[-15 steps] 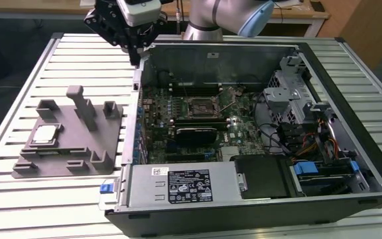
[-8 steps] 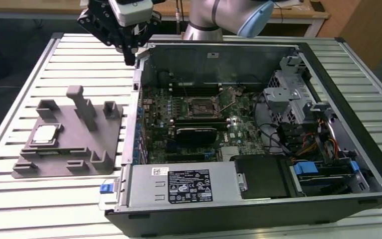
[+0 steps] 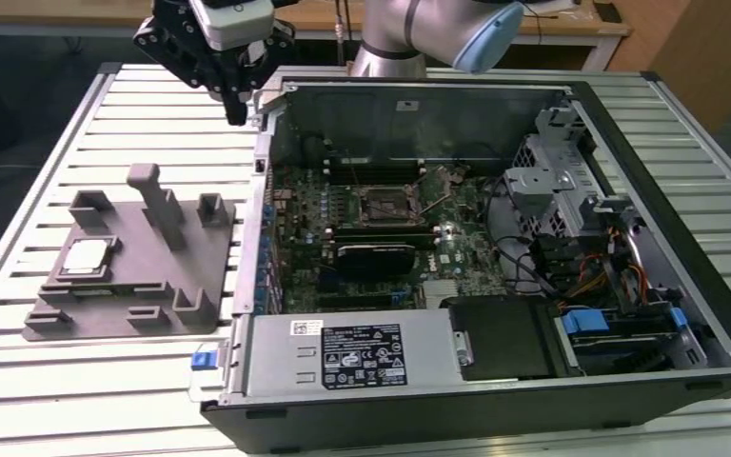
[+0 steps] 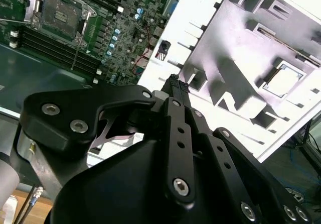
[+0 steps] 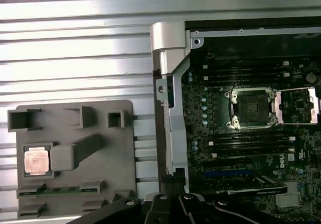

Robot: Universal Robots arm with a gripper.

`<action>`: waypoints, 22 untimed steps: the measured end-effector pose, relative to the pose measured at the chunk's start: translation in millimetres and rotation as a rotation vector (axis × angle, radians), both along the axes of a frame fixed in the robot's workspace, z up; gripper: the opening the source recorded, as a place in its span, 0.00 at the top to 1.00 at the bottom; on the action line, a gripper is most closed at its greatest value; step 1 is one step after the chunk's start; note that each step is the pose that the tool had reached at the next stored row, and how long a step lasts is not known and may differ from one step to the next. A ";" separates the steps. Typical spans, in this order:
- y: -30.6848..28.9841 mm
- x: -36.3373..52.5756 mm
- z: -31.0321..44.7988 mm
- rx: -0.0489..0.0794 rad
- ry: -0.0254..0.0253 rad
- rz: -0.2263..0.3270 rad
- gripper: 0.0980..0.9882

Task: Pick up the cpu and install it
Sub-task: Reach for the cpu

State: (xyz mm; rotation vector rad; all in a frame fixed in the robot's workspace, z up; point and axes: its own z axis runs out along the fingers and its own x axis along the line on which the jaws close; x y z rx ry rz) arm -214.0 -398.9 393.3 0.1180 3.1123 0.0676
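1 task item, 1 pincer and 2 holders, listed from the exterior view's left to its right, all on a slatted silver metal table (image 3: pixel 73 390).

Holder 1: grey moulded plastic fixture block (image 3: pixel 194 286) with upright posts and several open pockets.
- Contents: the cpu (image 3: pixel 87 257), a small flat square chip with a shiny metal top. It lies level in a square recess near the block's left side, as the first wrist view (image 5: pixel 36 161) also shows.
- A thin green strip (image 5: pixel 60 189) lies in a slot just beside that recess.
- The other pockets look vacant.

Pincer: black 2-fingered gripper (image 3: pixel 236 112).
- It hangs high over the table, near the case's far corner and well apart from the cpu.
- Its fingertips are pressed together with nothing pinched between them, as the second wrist view (image 4: pixel 174 85) confirms.

Holder 2: open black tower computer case (image 3: pixel 404 114), lying on its side.
- Contents: green motherboard (image 3: pixel 467 248) carrying a square silver-framed socket (image 3: pixel 383 202). The socket's metal retaining frame is swung open and its seat is bare.
- A grey metal drive cage (image 3: pixel 556 181) stands to the right.

Handling note, as a judgement: the pick-up is not yet begun. Doing it well calls for fingers spread wider than the chip and squared to 2 opposite edges. The descent should be straight, since the recess walls leave little room. The hold should be light and the lift level.
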 end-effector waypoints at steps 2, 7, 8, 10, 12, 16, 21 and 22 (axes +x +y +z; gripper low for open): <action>0.0 -2.5 0.0 0.000 -0.0001 0.000 0.99; 0.0 -8.6 0.0 0.000 -0.0001 0.000 0.99; 0.0 -9.9 0.0 0.000 -0.0001 0.000 0.99; 0.0 -12.6 -0.1 0.000 -0.0001 0.000 0.99; 0.0 -15.4 0.0 0.000 -0.0001 0.000 0.99; 0.0 -21.2 0.0 0.000 -0.0001 0.000 0.99; 0.0 -28.9 0.0 0.000 -0.0002 0.000 0.99; 0.0 -30.5 0.0 0.000 -0.0002 0.000 0.99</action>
